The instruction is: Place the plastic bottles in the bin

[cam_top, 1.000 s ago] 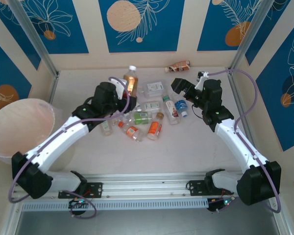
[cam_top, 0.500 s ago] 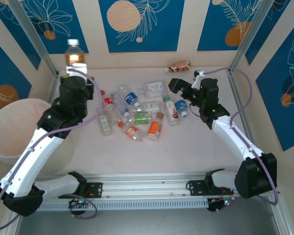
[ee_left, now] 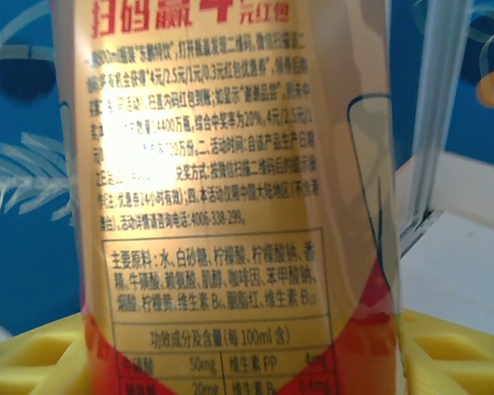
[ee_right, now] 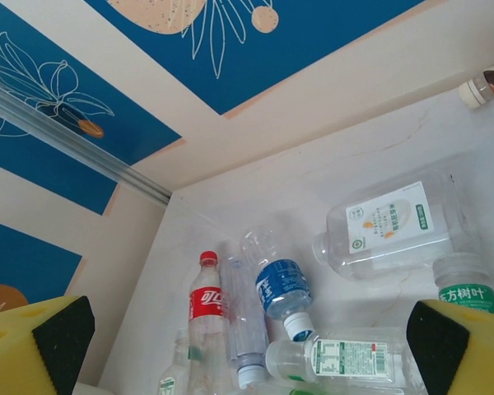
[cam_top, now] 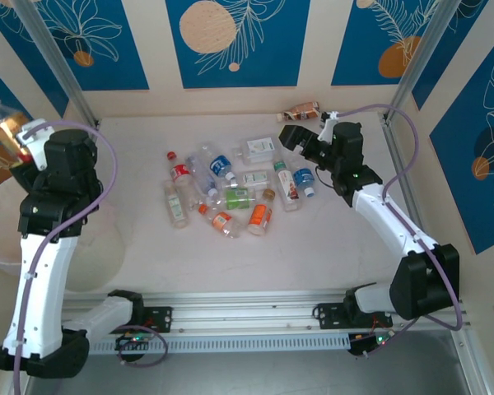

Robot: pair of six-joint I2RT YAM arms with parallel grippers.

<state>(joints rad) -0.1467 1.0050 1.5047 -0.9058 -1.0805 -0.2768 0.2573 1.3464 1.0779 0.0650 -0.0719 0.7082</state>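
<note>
Wide-spread yellow fingers (ee_right: 20, 350) frame plastic bottles (ee_right: 281, 288) lying on the table (ee_right: 313, 189).

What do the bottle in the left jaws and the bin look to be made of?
Bottle: probably clear plastic, see-through at its edge, under a glossy gold-and-red printed film label showing glare. Bin: seemingly translucent pale pink-white plastic, smooth; light passes softly through its wall.
</note>
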